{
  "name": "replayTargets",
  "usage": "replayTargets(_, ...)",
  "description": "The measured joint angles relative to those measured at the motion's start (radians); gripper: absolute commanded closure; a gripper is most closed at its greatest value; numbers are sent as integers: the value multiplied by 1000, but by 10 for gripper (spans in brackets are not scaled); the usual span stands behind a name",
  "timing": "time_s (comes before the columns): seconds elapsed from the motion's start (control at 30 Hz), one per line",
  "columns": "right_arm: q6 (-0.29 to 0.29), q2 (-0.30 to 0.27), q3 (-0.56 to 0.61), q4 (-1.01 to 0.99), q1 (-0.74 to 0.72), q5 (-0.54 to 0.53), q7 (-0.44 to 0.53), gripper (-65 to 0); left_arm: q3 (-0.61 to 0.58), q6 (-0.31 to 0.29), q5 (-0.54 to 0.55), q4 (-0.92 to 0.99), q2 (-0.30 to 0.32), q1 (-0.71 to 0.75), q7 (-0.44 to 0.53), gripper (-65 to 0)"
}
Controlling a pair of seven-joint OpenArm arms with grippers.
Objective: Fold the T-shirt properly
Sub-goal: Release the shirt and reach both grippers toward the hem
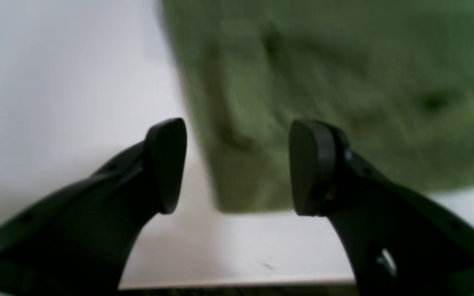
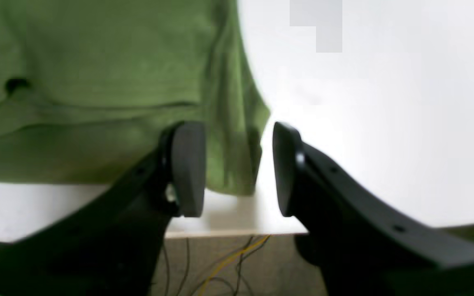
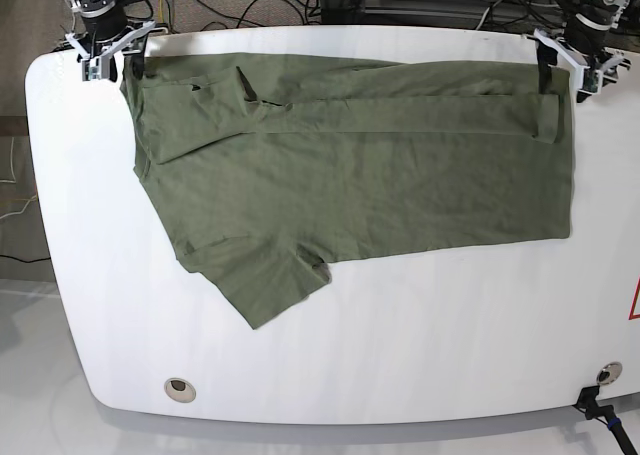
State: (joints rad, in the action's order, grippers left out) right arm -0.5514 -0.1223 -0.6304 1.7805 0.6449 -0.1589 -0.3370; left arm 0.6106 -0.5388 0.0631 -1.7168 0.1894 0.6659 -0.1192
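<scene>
The T-shirt [image 3: 360, 190] is plain olive green, soft and lightly wrinkled; it lies spread sideways across the far half of the white counter [image 3: 400, 345]; its far long edge is folded over onto the body as a band; one short sleeve juts toward the near side, lying flat.

Matt cloth T-shirt [image 3: 360, 175], glossy table [image 3: 400, 345]

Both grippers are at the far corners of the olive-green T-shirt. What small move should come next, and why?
Probably lower both grippers and close them on the cloth. The left gripper and right gripper both stand open, each straddling a corner of the olive-green cotton T-shirt, which lies on the white table with nothing pinched yet.
</scene>
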Motion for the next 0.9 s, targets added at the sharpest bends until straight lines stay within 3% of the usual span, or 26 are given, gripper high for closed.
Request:
replayTargets(0.23, -6, -3, 0, 99, -13, 3, -44, -260, 30, 3, 70, -104, 3, -35, 10, -371)
replayTargets(0.47, -6, -3, 29, 104, -199, 2, -124, -260, 26, 4, 65, -101, -21, -166, 6, -371)
replayTargets(0.57, -20, -2, 82, 103, -269, 4, -148, -259, 26, 4, 61, -95, -49, -228, -24, -371)
replayTargets(0.7, -12, 3, 120, 80, -369, 3, -220, -259, 27, 5, 56, -91, -54, -312, -139, -371)
replayTargets(0.9, -7, 2, 123, -80, -538, 6, -222, -260, 26, 11, 53, 31, -52, -449, -179, -371)
